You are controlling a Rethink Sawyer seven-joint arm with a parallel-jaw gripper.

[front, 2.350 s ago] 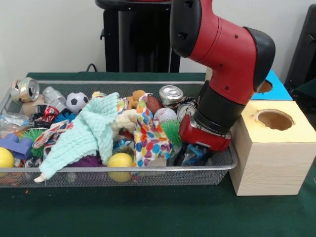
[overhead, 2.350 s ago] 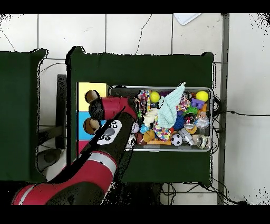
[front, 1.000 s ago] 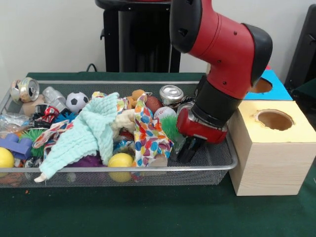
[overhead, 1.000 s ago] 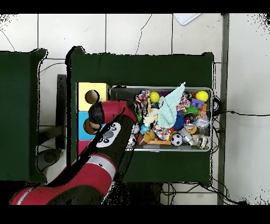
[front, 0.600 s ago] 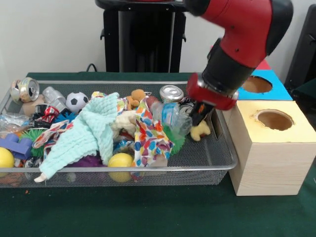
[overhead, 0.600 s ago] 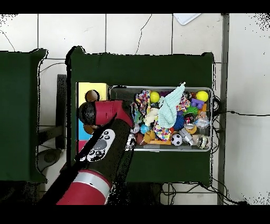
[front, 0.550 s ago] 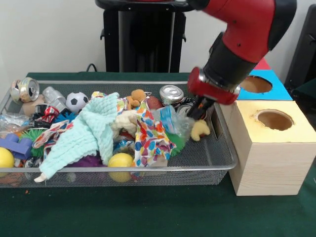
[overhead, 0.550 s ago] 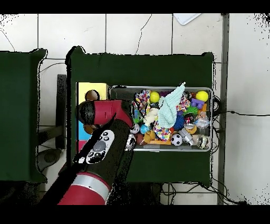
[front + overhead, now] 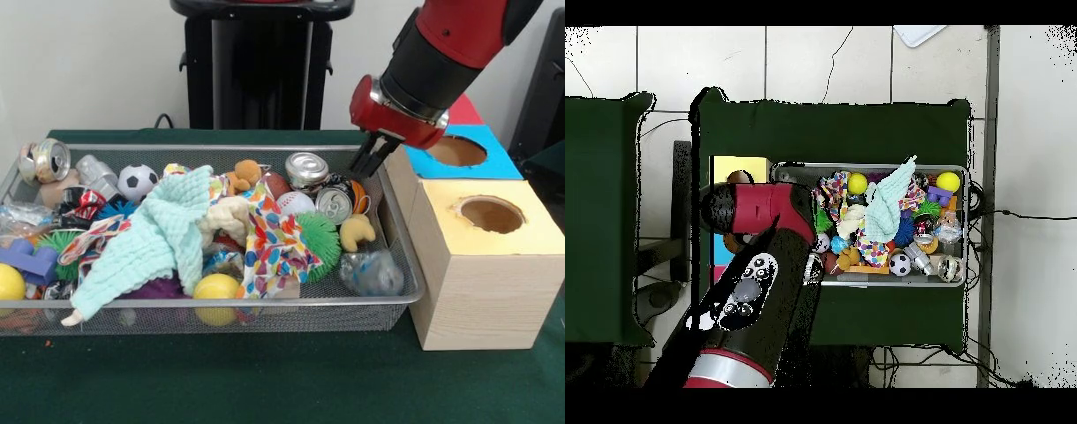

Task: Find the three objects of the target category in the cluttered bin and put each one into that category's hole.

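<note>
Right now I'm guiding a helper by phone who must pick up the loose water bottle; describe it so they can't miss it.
Find the wire basket and go to its end beside the yellow-topped wooden box. In the front corner there lies a crumpled clear plastic bottle, just below a small yellow toy. Unlike the shiny cans behind it, it is see-through and dented.

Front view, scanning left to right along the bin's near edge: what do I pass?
Yellow ball at the left edge → mint cloth → second yellow ball → crumpled clear bottle → yellow-topped wood box.
</note>
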